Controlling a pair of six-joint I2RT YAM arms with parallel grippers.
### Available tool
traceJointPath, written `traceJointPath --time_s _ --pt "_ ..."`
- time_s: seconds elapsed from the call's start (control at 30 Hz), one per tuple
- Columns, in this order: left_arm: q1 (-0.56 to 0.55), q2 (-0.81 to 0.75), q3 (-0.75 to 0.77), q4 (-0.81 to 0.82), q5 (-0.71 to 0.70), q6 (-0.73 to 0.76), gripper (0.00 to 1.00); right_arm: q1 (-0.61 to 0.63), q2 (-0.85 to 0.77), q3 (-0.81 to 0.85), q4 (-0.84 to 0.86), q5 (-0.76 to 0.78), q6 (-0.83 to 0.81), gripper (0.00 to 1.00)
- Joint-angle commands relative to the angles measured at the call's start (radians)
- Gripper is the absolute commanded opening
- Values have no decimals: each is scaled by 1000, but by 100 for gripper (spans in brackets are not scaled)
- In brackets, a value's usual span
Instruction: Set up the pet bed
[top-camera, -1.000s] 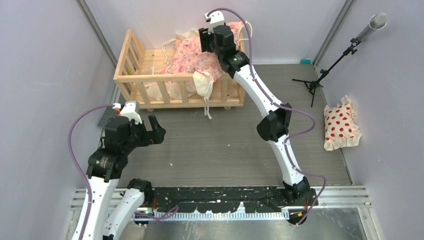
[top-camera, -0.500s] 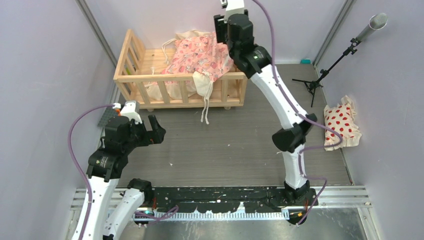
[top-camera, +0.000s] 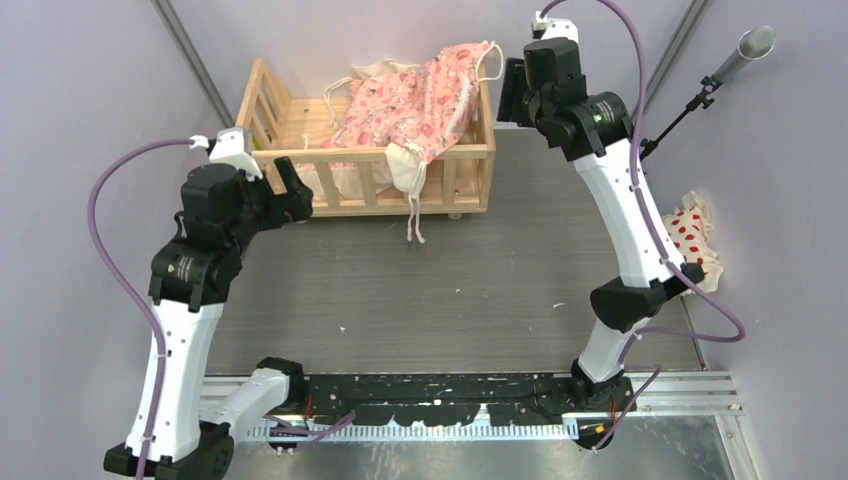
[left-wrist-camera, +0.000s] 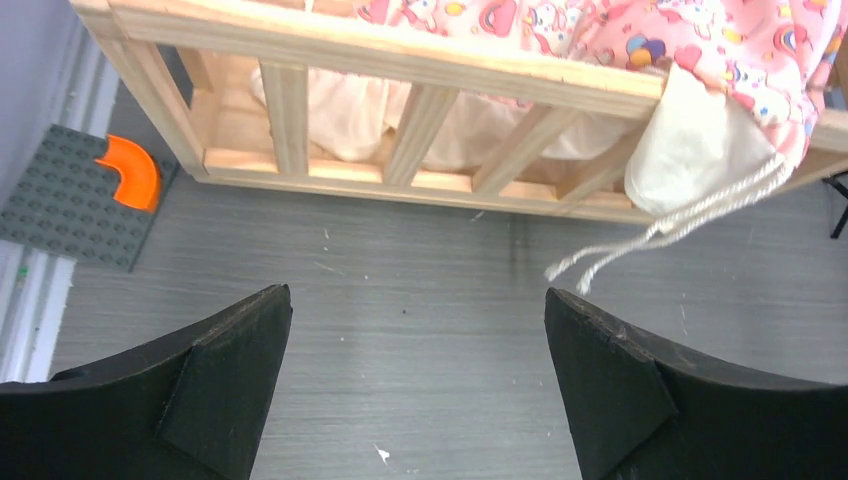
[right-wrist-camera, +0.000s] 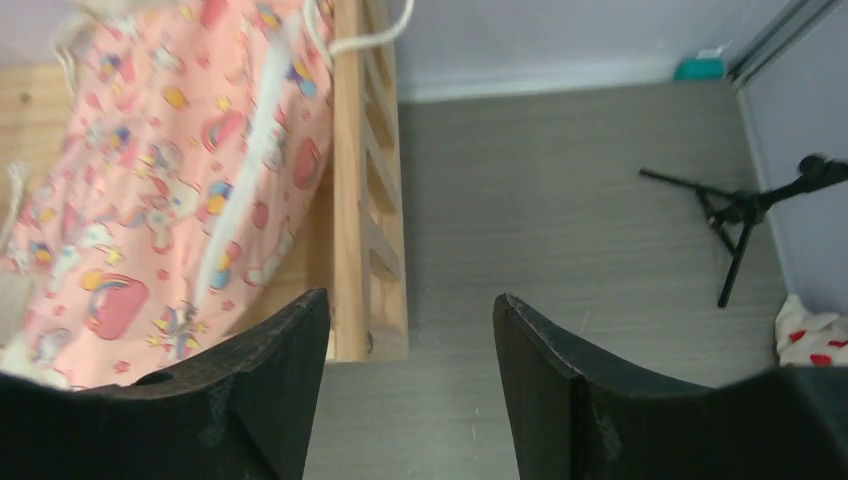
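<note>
We see the pet bed (top-camera: 330, 153) (left-wrist-camera: 400, 55) (right-wrist-camera: 365, 180), a small crib of light natural wood with slatted rails, standing toward 11 o'clock on the grey wood-grain table (top-camera: 450, 290). A pink cartoon-print cushion (top-camera: 410, 100) (left-wrist-camera: 640, 30) (right-wrist-camera: 150, 200) lies crumpled across its 3 o'clock half. One cream corner spills over the near rail, and its cream ties (top-camera: 412, 215) (left-wrist-camera: 660, 235) dangle to the table.

At the bed's 7 o'clock corner hovers the left gripper (top-camera: 290, 190) (left-wrist-camera: 417, 300), its fingers spread wide and holding nothing. At the bed's 3 o'clock end hangs the right gripper (top-camera: 512, 92) (right-wrist-camera: 410, 300), fingers apart and also holding nothing.

At the table's 3 o'clock edge we find a small white pillow with red dots (top-camera: 690, 235) (right-wrist-camera: 810, 335), with a black microphone stand (top-camera: 650, 140) (right-wrist-camera: 740, 215) at 2 o'clock. An orange curved piece (left-wrist-camera: 130, 170) sits on a grey studded plate (left-wrist-camera: 70, 210) at 9 o'clock.
</note>
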Motion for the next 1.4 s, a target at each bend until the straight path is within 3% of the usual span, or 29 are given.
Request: traceJointPath --time_s 0.0,0.27,0.67,0.77,0.83,1.03,1.37 --pt "1 68 95 -29 -77 43 100 -48 73 14 -150 -260 38 65" --pt "31 166 226 -79 -122 61 100 -66 163 56 -122 -333 50 65" --pt "88 273 342 -80 -162 86 100 -115 299 104 -66 -261 84 50" --pt "91 296 363 -72 -152 96 100 -124 327 138 -72 -289 78 42" --pt "93 312 376 -72 -151 112 100 -123 331 151 -88 -299 69 27" --pt "108 326 375 -73 -172 152 100 -123 161 -6 -73 -272 42 2" --pt "136 372 400 -60 -181 177 100 -134 -251 -412 -67 -215 -20 0"
